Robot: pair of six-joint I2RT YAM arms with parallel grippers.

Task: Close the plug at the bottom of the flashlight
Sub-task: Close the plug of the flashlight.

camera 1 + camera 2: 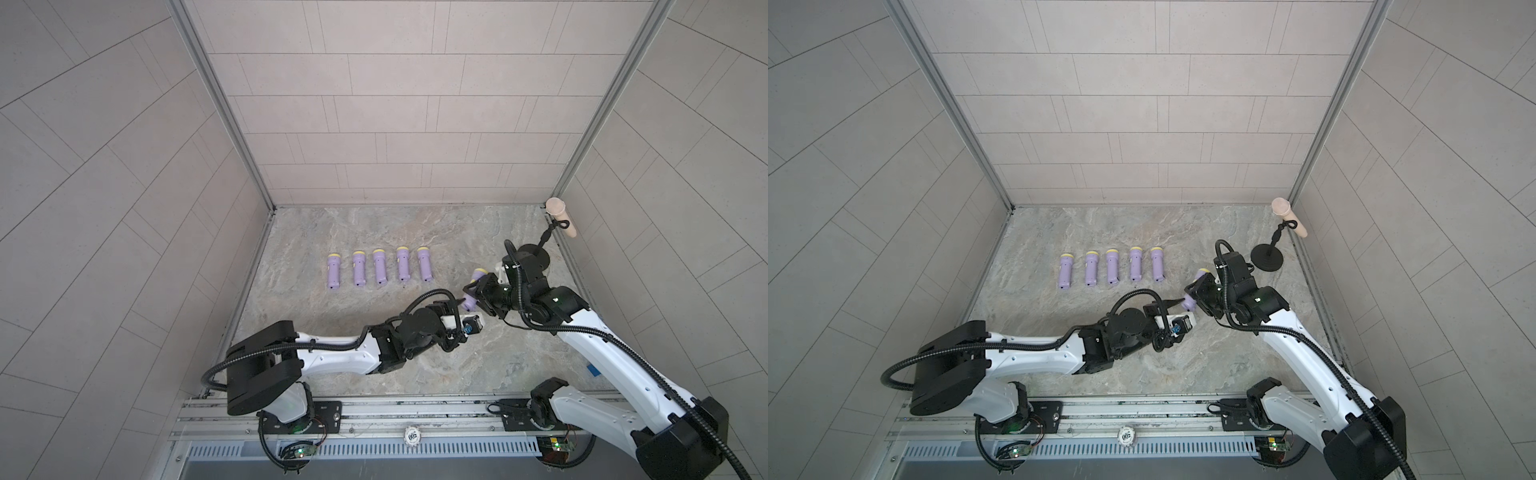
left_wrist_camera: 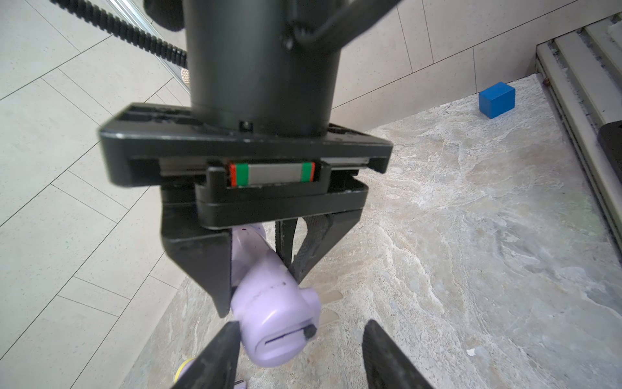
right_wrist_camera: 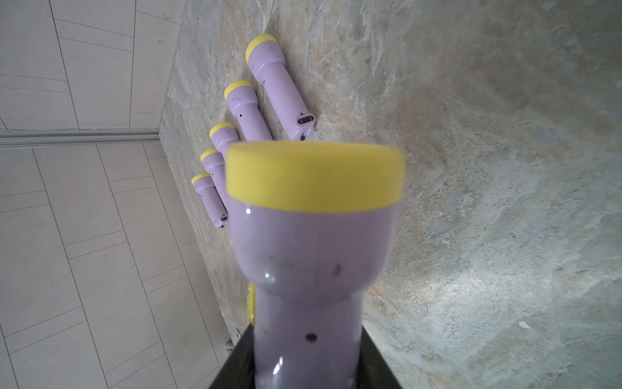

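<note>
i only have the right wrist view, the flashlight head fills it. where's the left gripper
Observer: In the left wrist view the left gripper straddles the bottom end of the flashlight, jaws open.
Operator: touching it yet
Observer: One finger is right at the side of that end, though I cannot tell if it is touching. The other stands clear.
Operator: is the port covered
Observer: A dark slot shows in the end face, so it looks uncovered.
</note>
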